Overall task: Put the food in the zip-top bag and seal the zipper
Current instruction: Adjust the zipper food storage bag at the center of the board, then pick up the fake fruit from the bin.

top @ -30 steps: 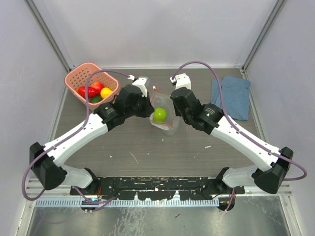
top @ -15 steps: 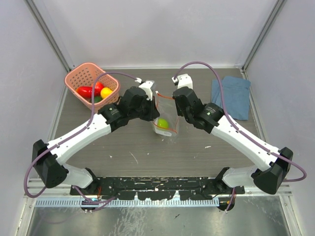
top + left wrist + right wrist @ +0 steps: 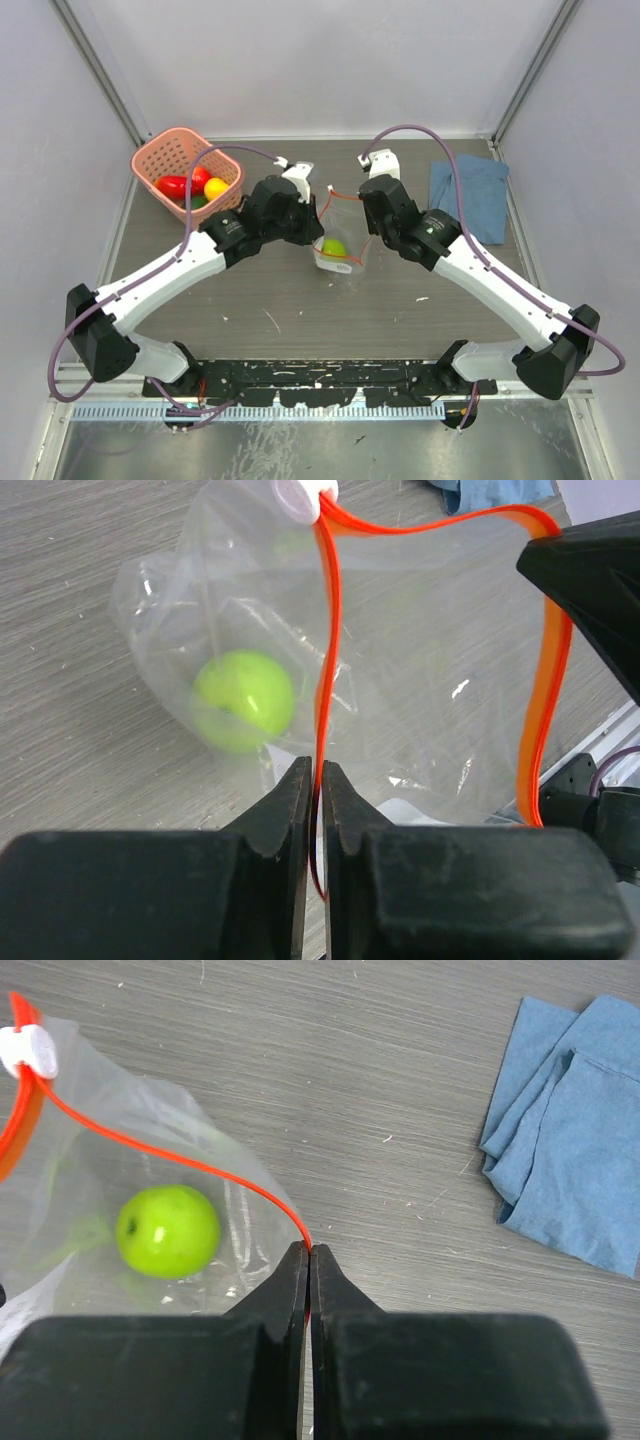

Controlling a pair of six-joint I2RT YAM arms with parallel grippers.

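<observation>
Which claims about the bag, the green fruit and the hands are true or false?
1. The left hand is shut on the orange-red zipper strip of the clear plastic bag. True.
2. The pink lattice basket holds red and yellow toy fruits. True.
3. The round green toy fruit lies in that basket. False: it is inside the bag.
4. The right hand is open. False: it is shut on the strip.

We've got the clear zip-top bag [image 3: 345, 263] mouth-up, its orange-red zipper [image 3: 325, 610] spread open, one green fruit [image 3: 243, 700] inside. The other fruits [image 3: 176, 186] sit in the pink basket [image 3: 163, 152].
</observation>
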